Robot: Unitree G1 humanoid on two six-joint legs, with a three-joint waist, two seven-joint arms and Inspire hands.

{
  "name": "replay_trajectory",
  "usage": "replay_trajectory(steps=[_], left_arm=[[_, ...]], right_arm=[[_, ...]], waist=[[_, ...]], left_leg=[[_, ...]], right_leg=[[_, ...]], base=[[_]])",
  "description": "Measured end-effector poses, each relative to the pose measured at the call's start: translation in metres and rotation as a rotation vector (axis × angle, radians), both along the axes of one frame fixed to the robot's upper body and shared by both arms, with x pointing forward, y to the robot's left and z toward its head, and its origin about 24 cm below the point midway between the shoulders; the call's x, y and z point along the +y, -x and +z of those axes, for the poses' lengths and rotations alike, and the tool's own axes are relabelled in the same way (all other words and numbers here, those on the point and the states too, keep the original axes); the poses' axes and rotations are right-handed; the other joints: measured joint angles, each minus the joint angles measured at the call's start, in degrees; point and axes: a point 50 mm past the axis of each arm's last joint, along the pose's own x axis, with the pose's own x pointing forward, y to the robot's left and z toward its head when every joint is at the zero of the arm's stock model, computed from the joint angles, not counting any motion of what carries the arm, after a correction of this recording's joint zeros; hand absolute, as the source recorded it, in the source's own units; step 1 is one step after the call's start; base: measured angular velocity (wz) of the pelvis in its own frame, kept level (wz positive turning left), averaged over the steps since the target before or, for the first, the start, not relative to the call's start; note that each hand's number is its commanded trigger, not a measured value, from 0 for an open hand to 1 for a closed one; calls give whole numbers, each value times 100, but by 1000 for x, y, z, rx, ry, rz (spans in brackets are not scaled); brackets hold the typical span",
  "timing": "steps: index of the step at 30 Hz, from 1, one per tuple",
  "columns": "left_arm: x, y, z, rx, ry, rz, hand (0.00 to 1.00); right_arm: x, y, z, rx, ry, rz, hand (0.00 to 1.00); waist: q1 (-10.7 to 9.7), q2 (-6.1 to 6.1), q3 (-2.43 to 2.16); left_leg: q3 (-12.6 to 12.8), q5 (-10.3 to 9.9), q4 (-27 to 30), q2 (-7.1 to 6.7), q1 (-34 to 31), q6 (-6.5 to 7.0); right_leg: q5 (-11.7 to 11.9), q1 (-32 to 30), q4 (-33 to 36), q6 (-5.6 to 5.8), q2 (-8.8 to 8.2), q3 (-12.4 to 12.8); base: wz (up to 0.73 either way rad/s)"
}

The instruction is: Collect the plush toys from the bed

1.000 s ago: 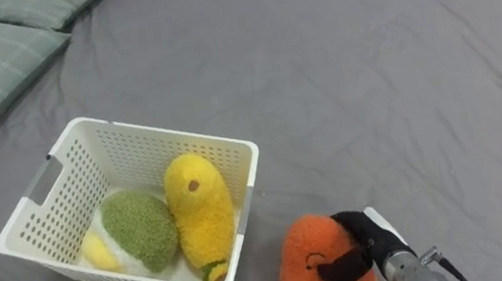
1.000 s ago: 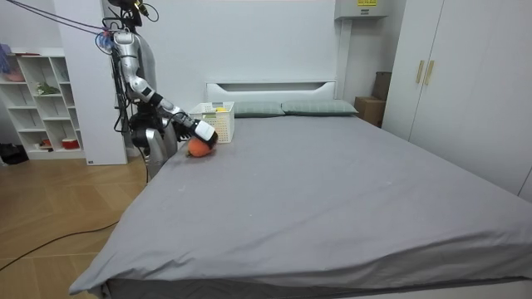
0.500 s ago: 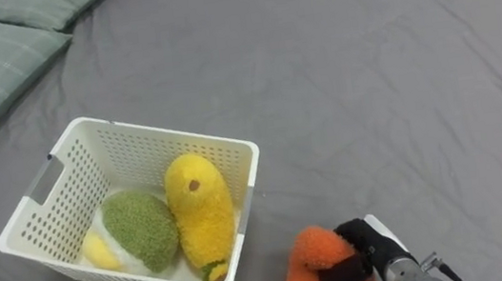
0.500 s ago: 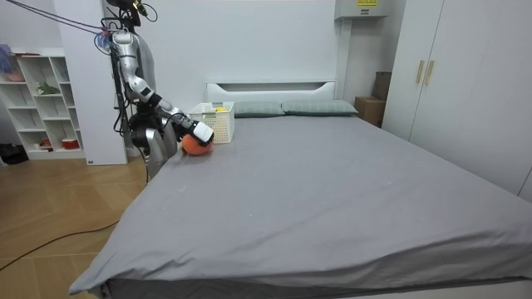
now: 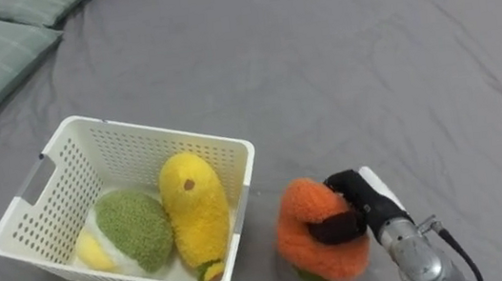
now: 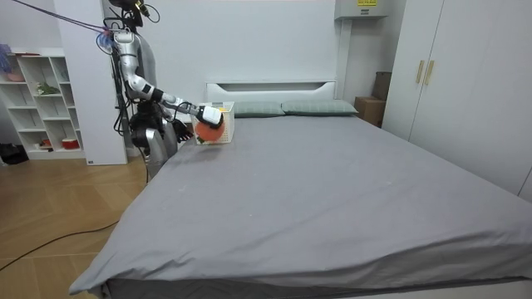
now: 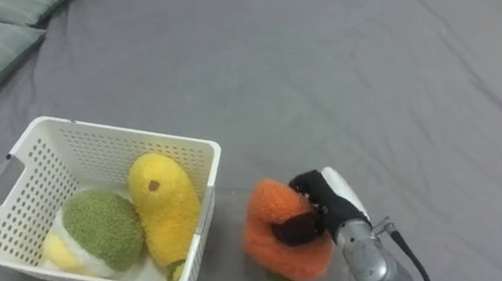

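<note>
Orange plush toy [image 5: 304,241] in right hand's [image 5: 366,205] curled fingers, beside white basket [image 5: 159,133].

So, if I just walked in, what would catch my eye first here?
The bright orange plush toy, clutched in the robot's right hand above the grey bed, stands out first. Just left of it sits a white basket holding a yellow plush and a green plush.

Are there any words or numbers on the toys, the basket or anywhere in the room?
Orange toy, yellow toy, green toy, basket: no writing on any of them.
Yellow label on the white box high on the wall: too small to read.
</note>
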Motion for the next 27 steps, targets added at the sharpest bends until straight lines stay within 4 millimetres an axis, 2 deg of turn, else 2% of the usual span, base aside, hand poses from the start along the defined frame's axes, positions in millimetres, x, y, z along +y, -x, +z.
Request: replay_trajectory(steps=[5,9,14,20,27], left_arm=[[0,0,0,0,-1,0,0],[1,1,0,3,2,1,0],[2,4,-1,19,17,10,0],[2,5,-2,24,15,12,0],[2,5,-2,22,1,7,0]], right_arm=[[-9,-11,22,-101,-14,-39,100],[-11,-13,30,-138,8,-29,100],[-2,-20,55,-236,-5,21,100],[12,-24,94,-398,-47,75,100],[25,-23,122,-502,-104,135,100]], waist=[[-13,37,0],[-11,52,0],[-19,99,-12],[8,71,-35],[71,65,-39]], left_leg=[[3,-1,-5,2,4,1],[-2,-1,-4,5,23,1],[7,-1,-11,5,71,2],[5,-2,-8,2,73,4],[8,-1,-17,2,81,4]], right_leg=[[1,9,9,-2,32,17],[2,11,27,-3,32,43],[1,25,85,-1,34,73],[1,23,89,-2,35,87],[1,17,95,-2,39,111]], base=[[0],[-3],[0],[0],[0]])
